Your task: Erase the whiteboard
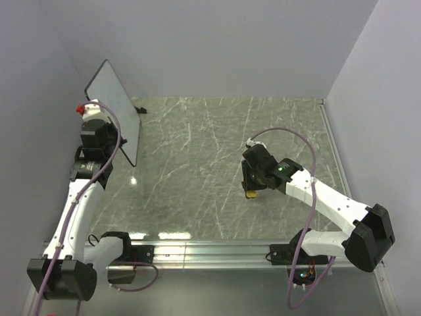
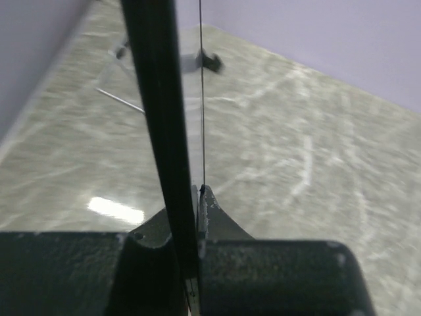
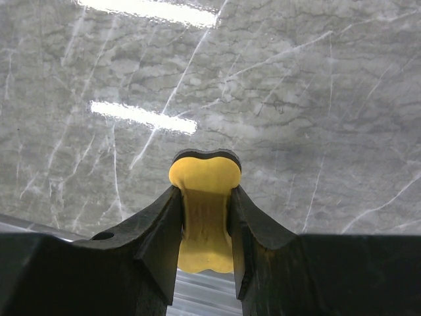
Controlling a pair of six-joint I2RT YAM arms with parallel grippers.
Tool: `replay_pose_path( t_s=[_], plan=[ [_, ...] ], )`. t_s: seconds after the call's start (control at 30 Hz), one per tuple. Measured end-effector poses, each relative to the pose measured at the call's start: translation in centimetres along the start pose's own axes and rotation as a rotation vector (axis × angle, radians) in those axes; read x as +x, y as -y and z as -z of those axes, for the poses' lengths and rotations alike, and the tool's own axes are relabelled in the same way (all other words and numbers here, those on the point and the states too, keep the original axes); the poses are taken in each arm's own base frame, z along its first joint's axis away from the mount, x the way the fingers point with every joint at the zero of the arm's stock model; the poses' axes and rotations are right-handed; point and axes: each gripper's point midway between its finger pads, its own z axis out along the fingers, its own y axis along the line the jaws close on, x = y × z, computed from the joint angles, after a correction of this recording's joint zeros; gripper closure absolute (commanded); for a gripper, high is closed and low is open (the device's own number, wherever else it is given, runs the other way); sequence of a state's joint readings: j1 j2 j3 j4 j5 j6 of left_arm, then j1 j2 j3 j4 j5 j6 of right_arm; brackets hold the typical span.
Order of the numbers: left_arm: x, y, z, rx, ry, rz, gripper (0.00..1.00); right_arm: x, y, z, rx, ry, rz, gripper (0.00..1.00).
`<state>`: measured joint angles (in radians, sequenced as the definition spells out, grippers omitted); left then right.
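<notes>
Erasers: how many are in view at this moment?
1. The yellow eraser is clamped in the right gripper, over the table right of centre. Another could hide behind the whiteboard.

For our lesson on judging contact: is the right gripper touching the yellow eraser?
Touching. The right wrist view shows the right gripper clamped on the yellow eraser, a jaw pressed against each side.

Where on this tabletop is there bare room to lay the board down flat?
The widest bare patch of the grey marble tabletop lies between the standing white black-rimmed whiteboard and the right fingers holding the yellow bone-shaped eraser. The far right corner is bare too. The far left corner is crowded: board, left fingers, small black object.
</notes>
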<state>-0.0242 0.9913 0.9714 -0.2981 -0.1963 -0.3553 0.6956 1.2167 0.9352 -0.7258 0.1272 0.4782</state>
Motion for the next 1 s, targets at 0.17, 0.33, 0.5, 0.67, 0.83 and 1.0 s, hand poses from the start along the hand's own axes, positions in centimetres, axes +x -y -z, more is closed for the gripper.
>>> replay_pose_path(
  t_s=[0.17, 0.33, 0.5, 0.67, 0.83, 1.0],
  plan=[
    [4.1, 5.6, 1.5, 0.191, -0.050, 0.033, 1.00, 0.2, 0.1, -0.2, 0.006, -0.006, 0.001, 1.00],
    [8.7, 8.6, 5.3, 0.385, -0.134, 0.107, 1.00, 0.5, 0.2, -0.9, 0.018, -0.028, 0.005, 1.00],
    [10.0, 9.2, 6.9, 0.420, -0.181, 0.135, 1.00, 0.7, 0.2, -1.4, 0.027, -0.046, 0.009, 1.00],
    [7.7, 9.1, 8.4, 0.387, -0.205, 0.094, 1.00, 0.7, -0.1, -1.9, 0.021, -0.054, 0.009, 1.00],
    [4.2, 8.2, 9.8, 0.328, -0.177, 0.011, 1.00, 0.3, -0.4, -1.9, 0.014, -0.049, 0.008, 1.00],
    [0.5, 6.6, 10.3, 0.246, -0.076, -0.055, 1.00, -0.1, -0.6, -1.7, 0.009, -0.040, 0.014, 1.00]
  ],
)
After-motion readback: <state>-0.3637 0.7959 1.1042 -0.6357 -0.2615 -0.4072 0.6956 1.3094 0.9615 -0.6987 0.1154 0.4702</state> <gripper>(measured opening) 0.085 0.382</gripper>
